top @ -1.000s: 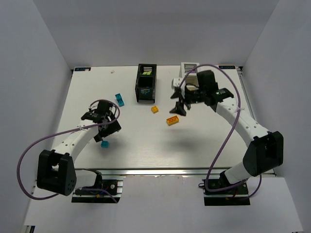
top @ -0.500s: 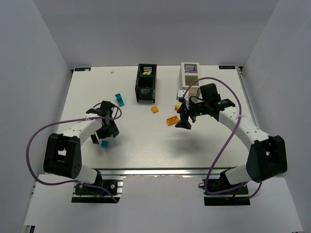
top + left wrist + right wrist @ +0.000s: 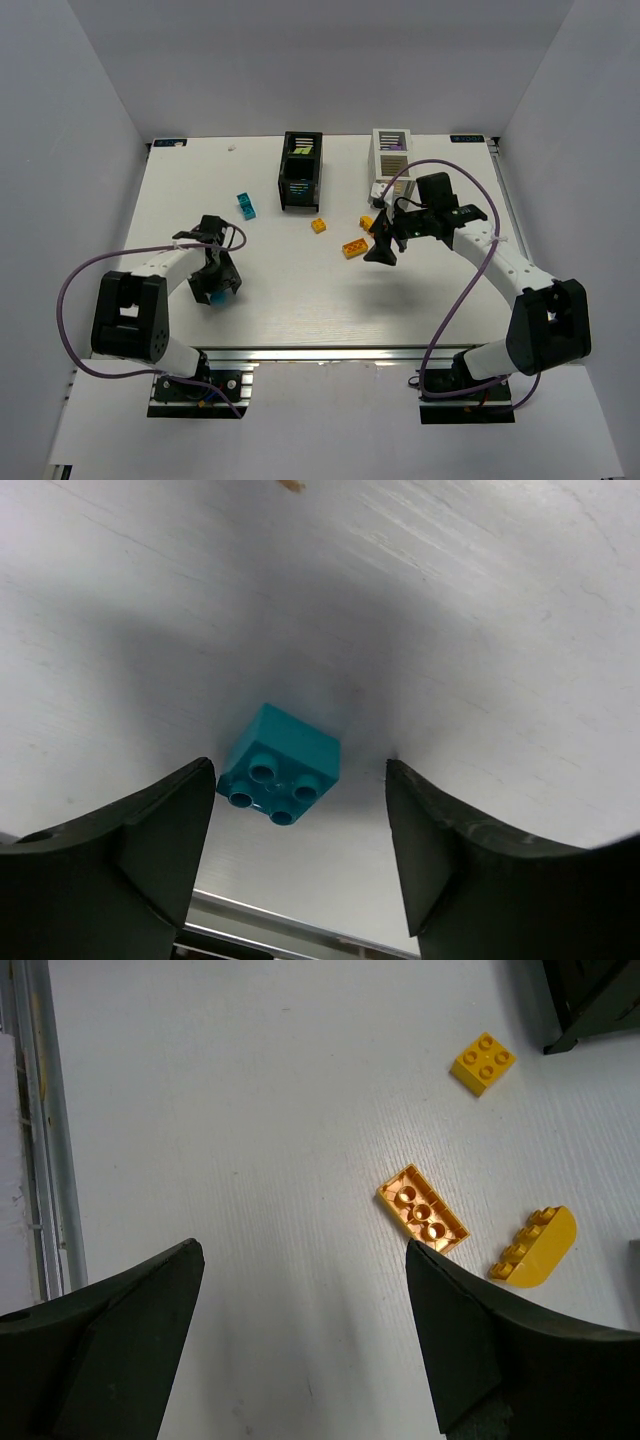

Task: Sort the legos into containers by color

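1. Your cyan brick (image 3: pixel 280 770) sits on the table (image 3: pixel 450 600), right between the fingers of the left gripper (image 3: pixel 298 780), which is spread wide and holds nothing. The brick is turned corner-on to them, so closing could spin it or pop it out.
2. The right gripper (image 3: pixel 303 1250) is wide open and empty too. The orange brick (image 3: pixel 423 1209) lies off to one side of its gap, so a straight drop misses it.
3. The black box (image 3: pixel 301 172) has lime pieces inside. The white box (image 3: pixel 391 150) maybe holds something purple, but I can't really tell.
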Tool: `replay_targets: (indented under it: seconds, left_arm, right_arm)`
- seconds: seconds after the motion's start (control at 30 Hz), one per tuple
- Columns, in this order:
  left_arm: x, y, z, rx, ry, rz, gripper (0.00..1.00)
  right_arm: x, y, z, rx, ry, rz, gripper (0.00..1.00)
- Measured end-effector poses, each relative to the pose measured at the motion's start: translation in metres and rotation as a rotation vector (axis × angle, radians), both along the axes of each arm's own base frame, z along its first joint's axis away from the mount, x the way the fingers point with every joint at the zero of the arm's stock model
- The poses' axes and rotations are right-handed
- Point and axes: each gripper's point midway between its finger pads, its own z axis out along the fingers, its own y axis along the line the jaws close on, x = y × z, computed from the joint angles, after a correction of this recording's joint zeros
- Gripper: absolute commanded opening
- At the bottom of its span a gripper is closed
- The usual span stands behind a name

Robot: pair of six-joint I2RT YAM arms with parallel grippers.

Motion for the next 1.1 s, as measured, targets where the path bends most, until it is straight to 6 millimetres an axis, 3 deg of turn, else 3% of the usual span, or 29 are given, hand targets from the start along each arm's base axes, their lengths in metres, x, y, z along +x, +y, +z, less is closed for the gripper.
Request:
replay_targets:
  seconds: [0.13, 0.37, 0.57, 0.6, 0.8, 1.0, 1.1]
  left_arm:
    - [0.001, -0.006, -0.002, -0.043, -0.024, 0.008, 0.71]
    - [0.003, -0.011, -0.003, -0.073, -0.045, 0.017, 0.54]
    - [0.004, -0.013, -0.003, -0.086, -0.05, 0.014, 0.3]
    - [0.004, -0.014, -0.003, -0.09, -0.051, 0.013, 0.21]
    - [0.018, -0.035, 0.001, -0.207, -0.107, 0.001, 0.05]
    - [0.031, -0.063, 0.018, -0.365, -0.178, -0.007, 0.0]
    - [0.048, -0.078, 0.044, -0.447, -0.254, -0.02, 0.0]
  right_arm:
    - [0.0, 0.0, 0.0, 0.002, 0.0, -0.001, 0.86]
    - [0.001, -0.001, 0.001, 0.003, 0.002, -0.006, 0.86]
    - [0.002, -0.002, 0.001, 0.003, 0.005, -0.011, 0.86]
    - [0.002, -0.002, 0.001, 0.003, 0.005, -0.012, 0.86]
    - [0.001, -0.002, 0.004, 0.005, -0.001, -0.018, 0.84]
    - [0.003, -0.005, 0.01, 0.014, -0.005, -0.039, 0.68]
    - [0.005, -0.005, 0.011, 0.02, 0.005, -0.053, 0.45]
